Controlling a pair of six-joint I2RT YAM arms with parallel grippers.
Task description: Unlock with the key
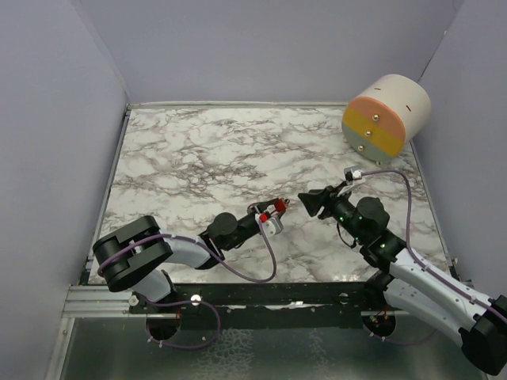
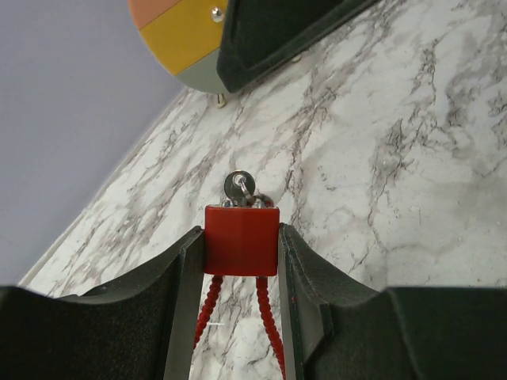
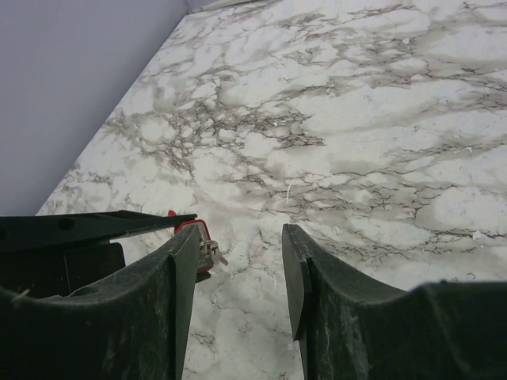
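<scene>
My right gripper [image 3: 239,241] holds its black jaws apart and empty, the small silver key [image 3: 211,252] just beside one fingertip, its stem sunk in the red plastic padlock [image 2: 242,247] that my left gripper [image 2: 239,233] clamps, key axis pointing toward my nearer right hand.

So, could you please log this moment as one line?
left gripper: shut on padlock | key: in padlock | right gripper: open, empty
</scene>
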